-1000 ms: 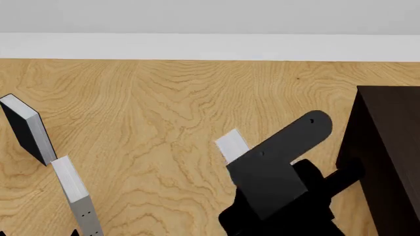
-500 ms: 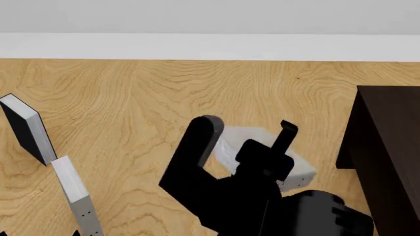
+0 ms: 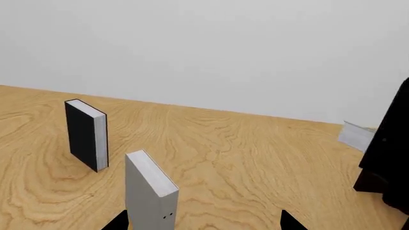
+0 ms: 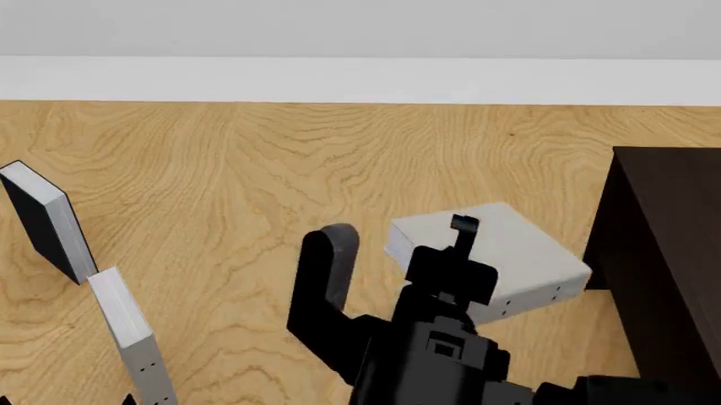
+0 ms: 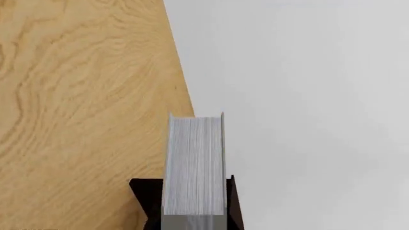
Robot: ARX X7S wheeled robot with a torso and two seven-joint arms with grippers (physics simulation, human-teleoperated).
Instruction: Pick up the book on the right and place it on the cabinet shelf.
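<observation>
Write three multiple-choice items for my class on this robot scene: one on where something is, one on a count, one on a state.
1. Where is the cabinet in the head view?
A. far left
B. at the right edge
C. behind the black-covered book

2. How many books are visible in all?
A. two
B. three
C. five

3. What is the state of the right gripper?
A. shut on the book
B. open and empty
C. out of view

Key: 1 B, the dark cabinet fills the right edge. 2 B, the black-covered book, the slim grey book and the book. 3 A, the right wrist view shows its fingers against both covers of the book, page edges between them.
</observation>
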